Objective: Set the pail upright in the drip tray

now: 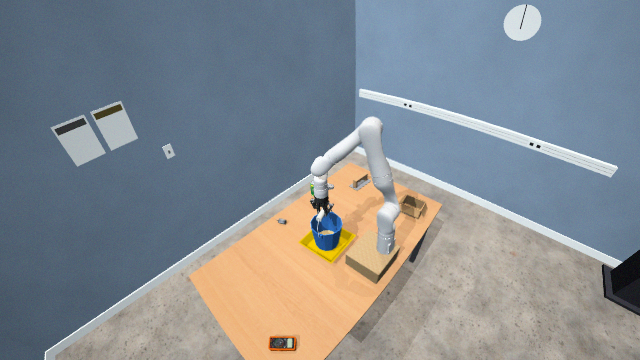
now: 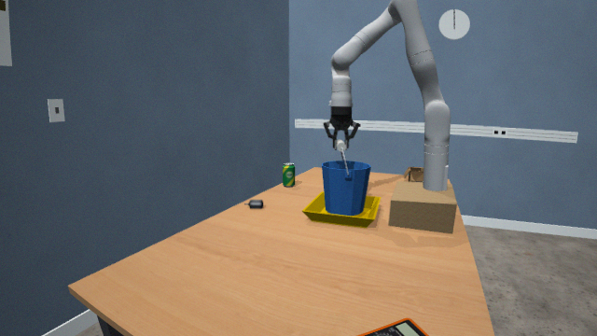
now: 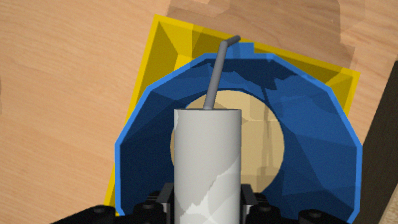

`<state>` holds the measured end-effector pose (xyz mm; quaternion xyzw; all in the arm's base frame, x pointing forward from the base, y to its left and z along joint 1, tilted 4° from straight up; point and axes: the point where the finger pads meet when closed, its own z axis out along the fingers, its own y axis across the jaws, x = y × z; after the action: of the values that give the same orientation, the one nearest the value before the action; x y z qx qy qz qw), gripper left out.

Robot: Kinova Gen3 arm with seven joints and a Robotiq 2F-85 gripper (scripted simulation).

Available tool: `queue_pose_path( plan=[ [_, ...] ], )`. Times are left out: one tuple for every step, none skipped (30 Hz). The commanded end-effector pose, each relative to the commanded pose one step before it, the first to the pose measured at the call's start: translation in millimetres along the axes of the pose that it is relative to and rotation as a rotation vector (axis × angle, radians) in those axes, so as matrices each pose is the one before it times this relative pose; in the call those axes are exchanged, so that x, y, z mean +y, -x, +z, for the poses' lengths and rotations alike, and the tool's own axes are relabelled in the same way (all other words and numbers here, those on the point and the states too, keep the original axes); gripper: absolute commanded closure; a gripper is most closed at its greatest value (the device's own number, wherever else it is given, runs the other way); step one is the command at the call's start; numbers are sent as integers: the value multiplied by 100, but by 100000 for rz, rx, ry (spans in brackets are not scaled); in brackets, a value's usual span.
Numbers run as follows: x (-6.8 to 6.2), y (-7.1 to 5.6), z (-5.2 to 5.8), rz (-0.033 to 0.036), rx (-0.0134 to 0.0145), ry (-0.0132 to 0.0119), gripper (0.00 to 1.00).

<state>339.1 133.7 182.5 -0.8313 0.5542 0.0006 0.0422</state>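
The blue pail [image 2: 345,187] stands upright inside the yellow drip tray [image 2: 340,216] in the middle of the wooden table; its bottom is sunk below the tray's rim. My gripper [image 2: 341,141] is right above the pail and is shut on the white grip of its wire handle [image 3: 207,160]. The handle's wire [image 3: 216,75] runs down to the pail's rim. In the top view the pail [image 1: 326,231] sits in the tray [image 1: 327,244] under the gripper [image 1: 320,207]. The wrist view shows the pail's tan floor [image 3: 260,145] and the tray's corners around it. Whether the base touches the tray's floor is hidden.
A tan box [image 2: 423,206] under the arm's base stands close to the tray's right. A green can [image 2: 288,175] and a small dark object [image 2: 256,203] lie to the left. An open cardboard box [image 1: 413,205] and an orange multimeter [image 1: 282,343] are farther off.
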Motion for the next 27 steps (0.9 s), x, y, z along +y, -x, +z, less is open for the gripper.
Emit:
queue_pose_path(
  plan=[
    [42, -25, 569, 135, 182, 219, 90],
    [2, -4, 99, 1, 3, -4, 90],
    [1, -4, 94, 0, 4, -10, 90],
    [1, -4, 90, 0, 5, -11, 90],
    [0, -4, 88, 1, 5, -11, 90],
    [0, -4, 84, 0, 5, -12, 90],
    [0, -3, 81, 0, 5, -13, 90],
    [0, -3, 77, 0, 5, -14, 90],
    [0, -3, 74, -1, 5, -14, 90],
    [0, -3, 72, 0, 5, -12, 90],
    [0, -3, 68, 0, 5, -13, 90],
    [0, 0, 0, 0, 0, 0, 90],
    [0, 0, 0, 0, 0, 0, 90],
    [-29, -6, -7, -13, 62, -213, 90],
    [10, -1, 86, 4, -15, 58, 90],
    [9, -1, 82, 4, -14, 53, 90],
    [5, -2, 67, 2, -6, 22, 90],
    [2, -2, 56, 0, 0, 1, 90],
    [0, -2, 50, 0, 3, -8, 90],
    [-1, -2, 45, 0, 5, -12, 90],
    [-1, -2, 41, 0, 5, -14, 90],
    [-1, -2, 37, 0, 5, -14, 90],
    [-1, -2, 34, 0, 5, -14, 90],
    [-1, -2, 31, -1, 5, -14, 90],
    [-1, -1, 28, -1, 4, -14, 90],
    [-1, -1, 25, -1, 4, -13, 90],
    [-1, -1, 22, -1, 4, -13, 90]
  ],
)
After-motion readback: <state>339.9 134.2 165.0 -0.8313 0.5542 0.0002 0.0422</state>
